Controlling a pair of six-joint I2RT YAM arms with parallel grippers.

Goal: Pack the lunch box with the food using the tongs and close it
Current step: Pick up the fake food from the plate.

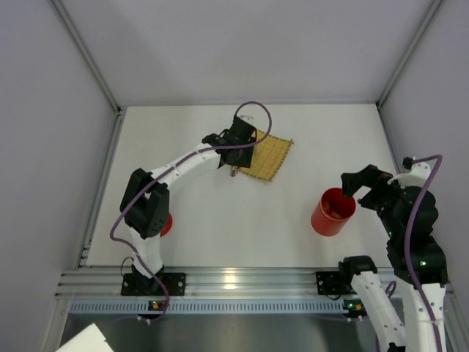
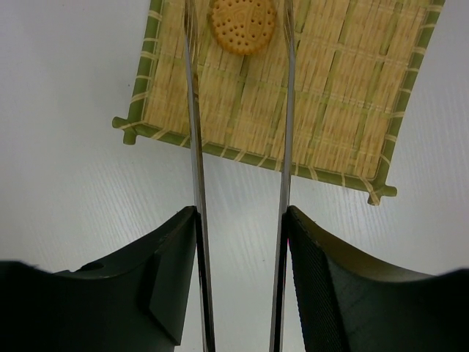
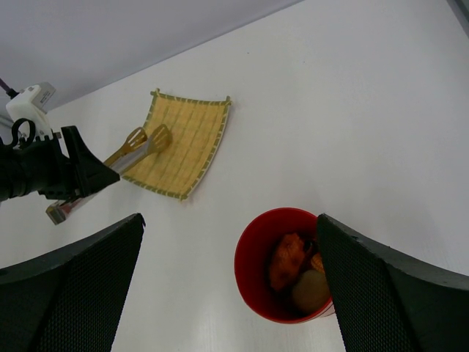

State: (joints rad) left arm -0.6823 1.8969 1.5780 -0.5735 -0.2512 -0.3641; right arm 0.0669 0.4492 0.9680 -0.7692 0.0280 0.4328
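My left gripper [image 2: 242, 220] is closing on the tongs [image 2: 192, 147], one fingertip pressing each slim metal arm. The tong tips stand on either side of a round tan biscuit [image 2: 242, 24], a piece of the food, lying on the yellow woven mat [image 2: 337, 110]. From above, that gripper [image 1: 238, 150] hovers at the mat's left edge. The red lunch box [image 1: 333, 211] stands upright and uncovered at the right, with orange and pale food [image 3: 289, 260] inside. My right gripper [image 3: 231, 220] is open just above and beside the lunch box [image 3: 256, 268], holding nothing. The red lid [image 1: 166, 224] lies partly hidden under the left arm.
Grey walls enclose the white table on three sides. An aluminium rail [image 1: 234, 282] runs along the near edge where both arm bases are bolted. The mat [image 1: 267, 155] lies at the far centre.
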